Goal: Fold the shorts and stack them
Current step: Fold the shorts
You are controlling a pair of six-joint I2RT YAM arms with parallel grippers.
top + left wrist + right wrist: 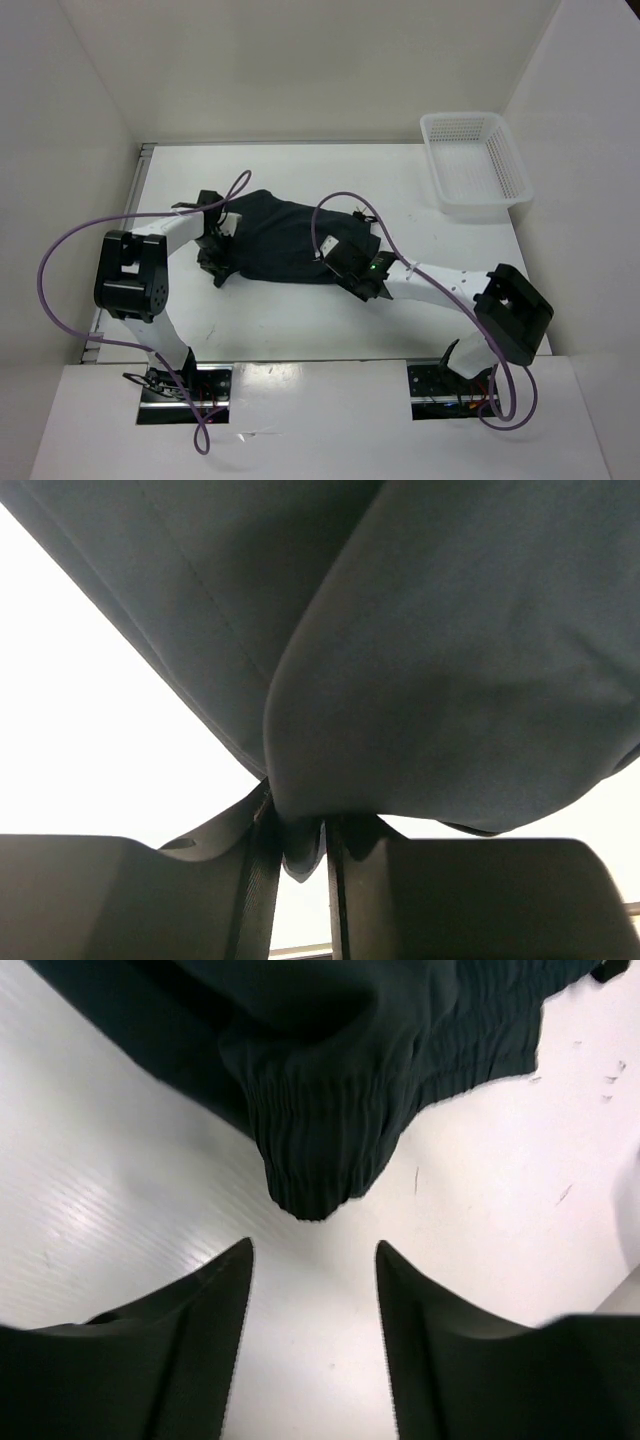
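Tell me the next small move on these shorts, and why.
Probably back the right gripper up and away: it is open, and the gathered waistband of the shorts lies free on the table just past it. The left gripper pinches a fold of the cloth, so it seems placed to carry the fold.

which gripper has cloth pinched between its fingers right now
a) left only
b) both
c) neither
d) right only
a: in the left wrist view a fold of the shorts is clamped in the left gripper, while the right gripper stands open over bare table, with the cloth lying just past its tips.
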